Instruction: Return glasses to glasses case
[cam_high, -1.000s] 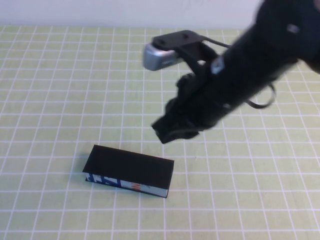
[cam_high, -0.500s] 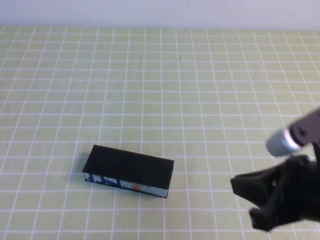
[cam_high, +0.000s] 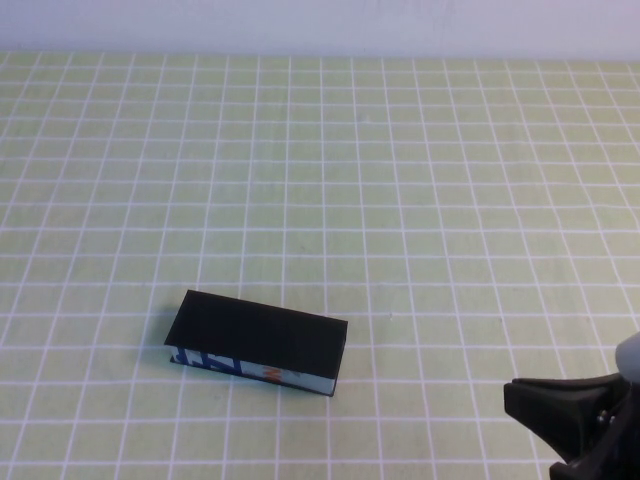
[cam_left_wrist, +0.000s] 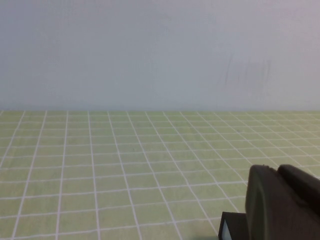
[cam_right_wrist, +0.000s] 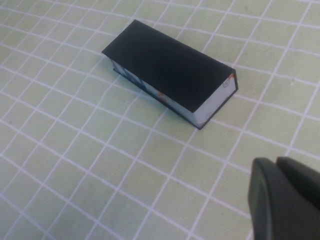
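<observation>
The glasses case (cam_high: 260, 343) lies on the green checked cloth, left of centre near the front, with its lid shut flat and its blue, white and orange edge facing me. It also shows in the right wrist view (cam_right_wrist: 170, 70). The glasses are out of view. My right gripper (cam_high: 535, 405) is at the front right corner, well to the right of the case, shut and empty (cam_right_wrist: 277, 162). My left gripper (cam_left_wrist: 277, 170) shows only in the left wrist view, shut and empty. A black corner with a pale face (cam_left_wrist: 227, 227) peeks out beside it.
The green checked cloth (cam_high: 400, 180) covers the whole table. A pale wall (cam_left_wrist: 150, 50) stands behind the far edge.
My right arm has swung from above the middle of the table down to the front right corner. The case has not moved.
</observation>
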